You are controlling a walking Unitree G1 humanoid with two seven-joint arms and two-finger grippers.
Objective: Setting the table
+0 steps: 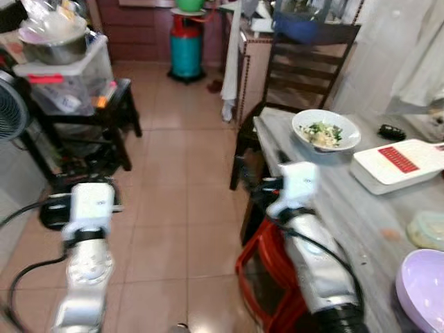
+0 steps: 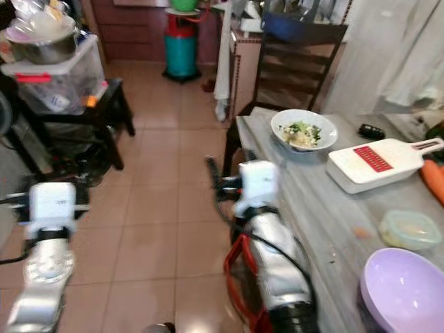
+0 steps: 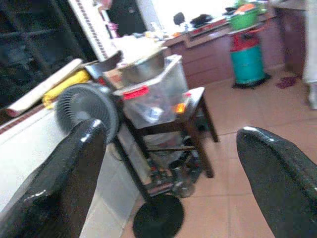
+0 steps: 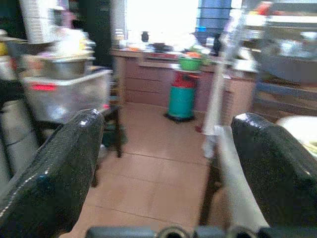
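Step in hand, as judged: the approach. Nothing is picked up yet, and the robot stands at the near corner of the table (image 1: 326,201), which takes up the right side of the head views.

Left gripper (image 3: 168,163): fingers spread wide, nothing between them. In the left eye view the left arm sits at lower left over the tiled floor (image 1: 173,208). Its wrist view looks toward a fan (image 3: 88,105) and a rack with a clear bin (image 3: 153,96).

Right gripper (image 4: 166,163): fingers also wide apart and empty. It is held out just off the table's left edge, centre of the left eye view, pointing across the floor toward a green gas cylinder (image 4: 181,99).

Task things, all on the table:
- white bowl (image 1: 326,130) with food, upper right, near the far end by the chair (image 1: 305,62);
- white slicer (image 1: 395,165) with a red panel, right of the bowl;
- lidded tub (image 1: 427,230), right edge;
- lilac bowl (image 1: 423,288), lower right corner, nearest the robot.

Next move, as judged: turn the right arm toward the tabletop and bring the open fingers over the rim of one dish. The lilac bowl looks closest. Its rim is thin, so the grip would want a pinch on the edge.
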